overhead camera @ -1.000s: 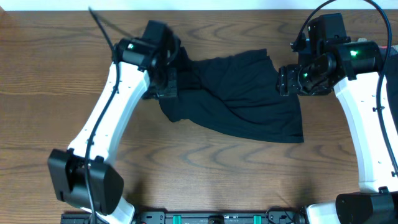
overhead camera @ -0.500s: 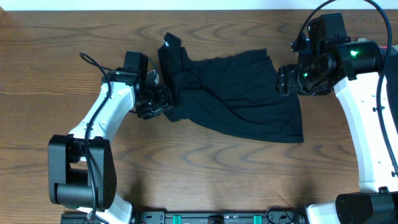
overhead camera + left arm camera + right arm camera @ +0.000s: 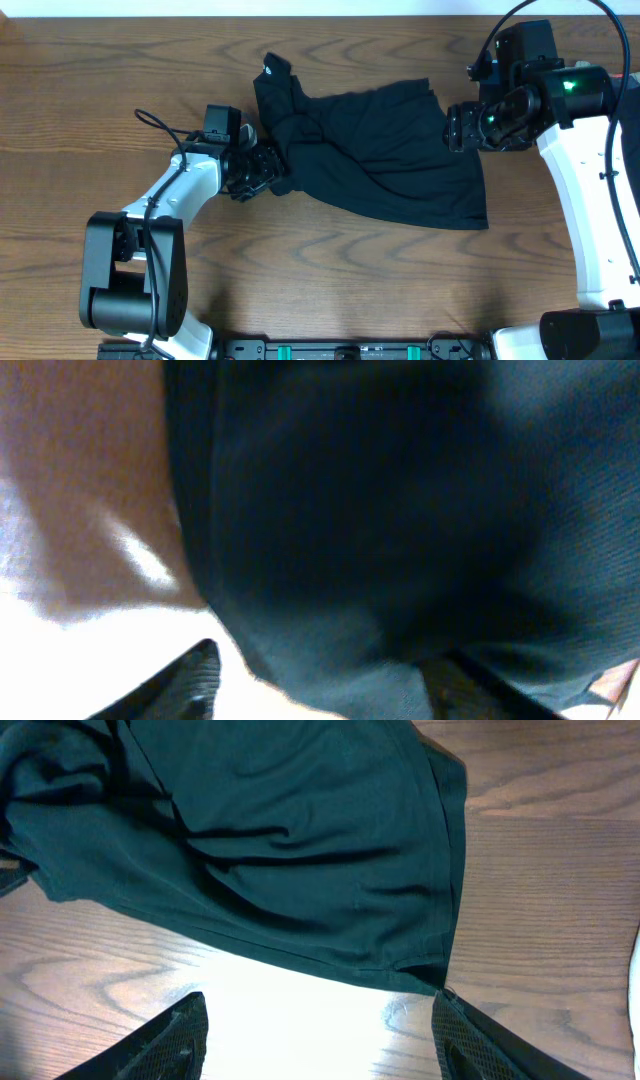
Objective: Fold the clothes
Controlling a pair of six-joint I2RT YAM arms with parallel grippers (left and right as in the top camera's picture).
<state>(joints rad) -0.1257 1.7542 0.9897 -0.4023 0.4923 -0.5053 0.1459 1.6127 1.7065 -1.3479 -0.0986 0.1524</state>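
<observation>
Though the shirt (image 3: 390, 170) crowds the left claw (image 3: 320, 660), it and the right claw (image 3: 318, 1008) gape open.

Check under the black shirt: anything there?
Only the wooden table shows around the shirt. The bunched cloth covers whatever is beneath, so nothing under it can be seen.

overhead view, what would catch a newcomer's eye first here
A black shirt lies rumpled on the wooden table, spread out toward the right and bunched into folds at its left end. The left gripper is right at that bunched end, and the right gripper is at the shirt's right edge with its fingers spread apart.
</observation>
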